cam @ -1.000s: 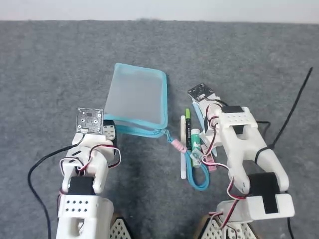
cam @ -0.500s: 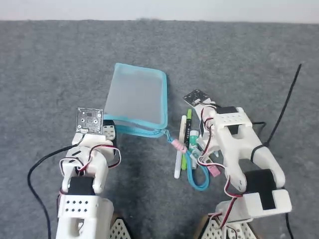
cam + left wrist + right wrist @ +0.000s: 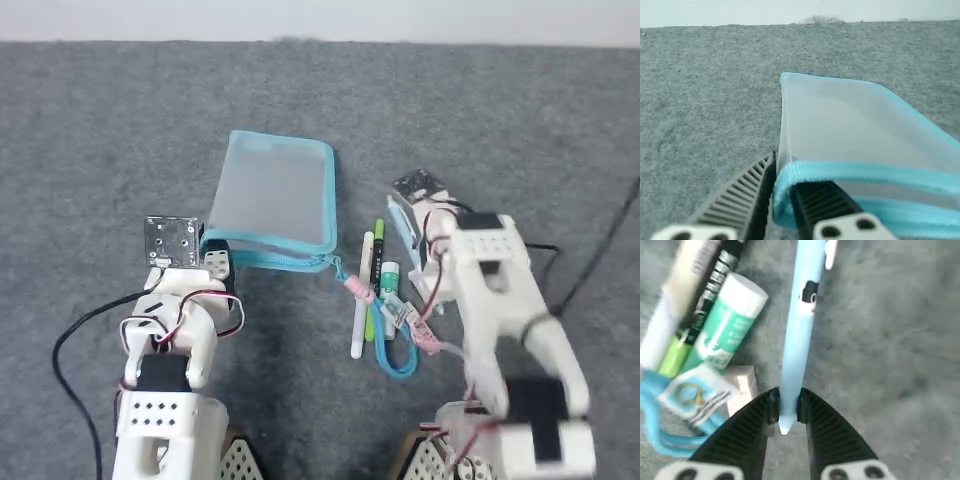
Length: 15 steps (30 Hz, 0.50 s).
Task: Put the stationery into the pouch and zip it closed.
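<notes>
Okay, high view: pouch (image 3: 275, 200) lay flat on the grey worktop (image 3: 100, 130), zip edge toward the arms, with the left arm (image 3: 170, 340) at its near corner. Loose stationery sat just beside the pouch's right side: white pen (image 3: 362, 295), green marker (image 3: 375, 275), glue stick (image 3: 389, 288), blue lanyard (image 3: 400, 373). The right arm (image 3: 495, 280) was over that pile.

Left wrist view: left hand (image 3: 782, 195) was clamped on the pouch's teal zip edge at the corner. Couldn't tell how far the mouth gaped.

Right wrist view: right hand (image 3: 788, 407) was pinched on the light blue pen (image 3: 800, 315) at its very tip end, glue stick just beside.

Judgement: an end grip means a long lever, so the pen would likely sag or pivot. Squeeze firm, lift clear of glue stick and lanyard, carry slow. Feed the free end into the mouth first with the left hand holding the lip up.
</notes>
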Available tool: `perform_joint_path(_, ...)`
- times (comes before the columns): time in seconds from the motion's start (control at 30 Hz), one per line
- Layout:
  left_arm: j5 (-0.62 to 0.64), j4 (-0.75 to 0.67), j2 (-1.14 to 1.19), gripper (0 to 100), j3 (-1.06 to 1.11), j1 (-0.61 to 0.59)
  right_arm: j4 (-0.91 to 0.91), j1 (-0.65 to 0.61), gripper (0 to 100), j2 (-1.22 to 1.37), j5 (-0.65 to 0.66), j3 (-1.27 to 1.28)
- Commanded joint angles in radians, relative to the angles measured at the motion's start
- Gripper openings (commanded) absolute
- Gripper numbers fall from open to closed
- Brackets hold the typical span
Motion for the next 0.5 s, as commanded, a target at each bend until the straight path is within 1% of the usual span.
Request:
perform_joint_path(0.0,0.025,-0.040,-0.020,1,-0.007,0.003,0.018,0.005,0.6,-0.277,-0.012,0.058)
perform_joint_path(0.1,0.025,-0.064,-0.018,1,-0.001,0.003,0.054,0.005,0.6,-0.472,-0.008,0.123)
perform_joint_path(0.27,0.025,-0.066,-0.018,1,0.004,0.003,0.180,-0.018,0.6,-0.751,0.025,0.143)
perform_joint_path(0.33,0.025,-0.066,-0.018,1,0.004,0.003,0.242,-0.077,0.6,-0.846,0.026,0.143)
perform_joint_path(0.4,0.025,-0.066,-0.018,1,0.004,0.003,0.300,-0.180,0.6,-0.932,0.037,0.144)
perform_joint_path(0.47,0.020,-0.066,-0.018,1,0.004,0.003,0.338,-0.289,0.6,-1.015,0.118,0.158)
